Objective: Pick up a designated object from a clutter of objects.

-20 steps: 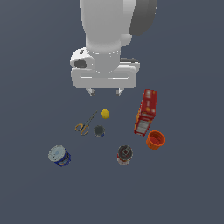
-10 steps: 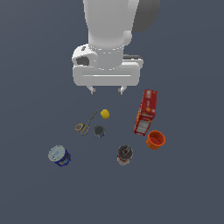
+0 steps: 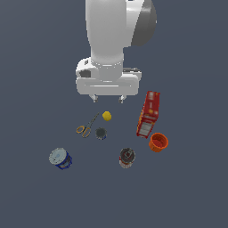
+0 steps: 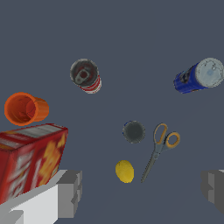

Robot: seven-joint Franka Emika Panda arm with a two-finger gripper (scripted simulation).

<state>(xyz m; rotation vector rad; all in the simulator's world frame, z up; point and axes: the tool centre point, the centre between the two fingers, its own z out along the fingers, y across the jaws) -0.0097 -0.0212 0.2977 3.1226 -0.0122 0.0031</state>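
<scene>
While the arm hangs above the clutter, I see its jaws spread wide and gripping nothing, well clear of the worktop. My landmark is the yellow ball, lying on the worktop below the gap between the fingertips. Gold-handled scissors lie just beside the ball, a small dark can near it. Farther from the ball stand the red box, orange cup, second dark can and blue can.
</scene>
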